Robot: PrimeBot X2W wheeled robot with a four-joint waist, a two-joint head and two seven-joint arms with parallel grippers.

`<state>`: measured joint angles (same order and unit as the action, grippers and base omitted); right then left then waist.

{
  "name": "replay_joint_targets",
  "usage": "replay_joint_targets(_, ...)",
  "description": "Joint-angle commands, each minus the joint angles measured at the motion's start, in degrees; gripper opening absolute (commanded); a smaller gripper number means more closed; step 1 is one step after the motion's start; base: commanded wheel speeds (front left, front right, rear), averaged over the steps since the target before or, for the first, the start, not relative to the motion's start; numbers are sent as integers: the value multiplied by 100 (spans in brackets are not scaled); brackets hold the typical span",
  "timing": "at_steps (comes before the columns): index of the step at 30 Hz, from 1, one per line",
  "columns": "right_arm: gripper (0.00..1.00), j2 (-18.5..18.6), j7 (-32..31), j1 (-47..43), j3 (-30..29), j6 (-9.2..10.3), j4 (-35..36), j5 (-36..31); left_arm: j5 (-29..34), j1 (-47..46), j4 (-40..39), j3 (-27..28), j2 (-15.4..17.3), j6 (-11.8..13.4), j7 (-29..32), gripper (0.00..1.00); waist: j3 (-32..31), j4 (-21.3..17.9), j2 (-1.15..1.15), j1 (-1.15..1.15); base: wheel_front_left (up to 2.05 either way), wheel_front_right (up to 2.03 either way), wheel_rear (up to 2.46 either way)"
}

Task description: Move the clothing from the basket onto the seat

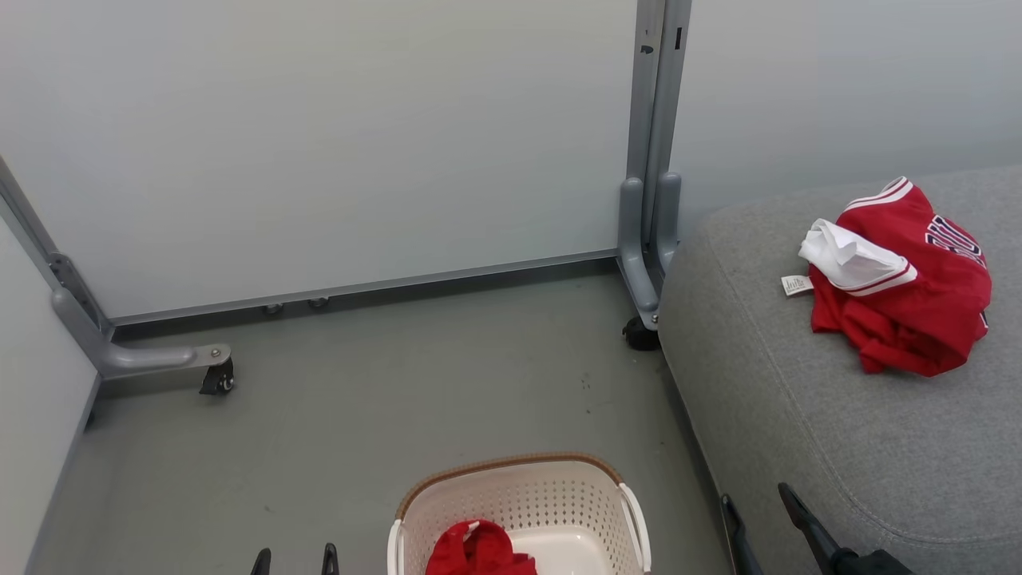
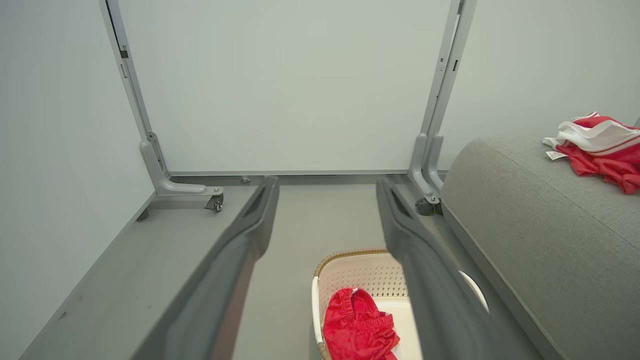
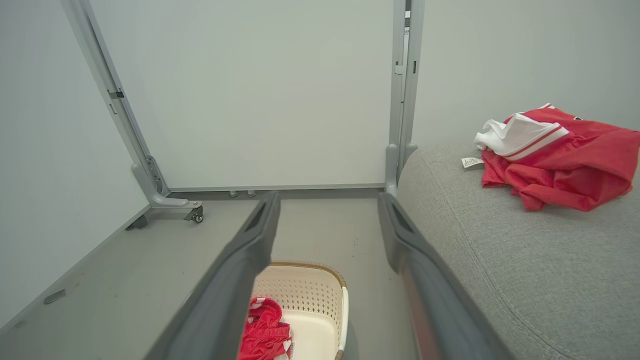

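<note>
Our left pincer and right pincer are both wide open and hold nothing. We see the big grey seat on our right, with the red jersey lying on it. The basket sits on the floor, and the small red piece is inside it.

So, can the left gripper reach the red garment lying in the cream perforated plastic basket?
Probably yes: the left gripper is open beside the basket, whose top is uncovered, and nothing lies over the red garment.
</note>
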<state>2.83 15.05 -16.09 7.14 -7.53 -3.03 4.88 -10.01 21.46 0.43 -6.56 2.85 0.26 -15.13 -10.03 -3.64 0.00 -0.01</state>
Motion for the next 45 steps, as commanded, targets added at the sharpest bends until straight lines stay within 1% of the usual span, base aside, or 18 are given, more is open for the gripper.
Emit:
replay_joint_targets(1,100,21,19,-40,8,8,6,-1,38,-16,14,9,8,16,-3,100,11,5,0,1,0,0,0)
replay_joint_targets(16,100,26,19,-58,-44,8,32,-37,182,-117,118,-127,8,-58,-3,100,221,41,0,1,0,0,0)
replay_joint_targets(22,100,32,19,52,-109,8,71,-56,133,-252,181,-147,8,-147,-3,100,478,66,0,1,0,0,0)
replay_joint_targets(26,100,47,19,137,-204,8,133,-64,145,-385,247,-174,8,-182,-3,100,759,107,0,1,0,0,0)
replay_joint_targets(30,100,55,19,292,-319,8,217,-67,162,-606,271,-254,9,-227,-3,100,1227,152,0,1,0,0,0)
replay_joint_targets(35,100,105,19,871,-459,8,440,-75,267,-1402,332,-394,9,-361,-3,100,2341,243,0,1,0,0,0)
replay_joint_targets(40,100,244,18,1500,-610,8,624,-116,653,-2580,812,-811,45,-645,-3,100,3348,300,0,1,0,0,0)
replay_joint_targets(45,100,255,19,1960,-927,8,843,-134,957,-3953,1219,-1417,194,-756,-3,100,4177,300,0,1,0,0,0)
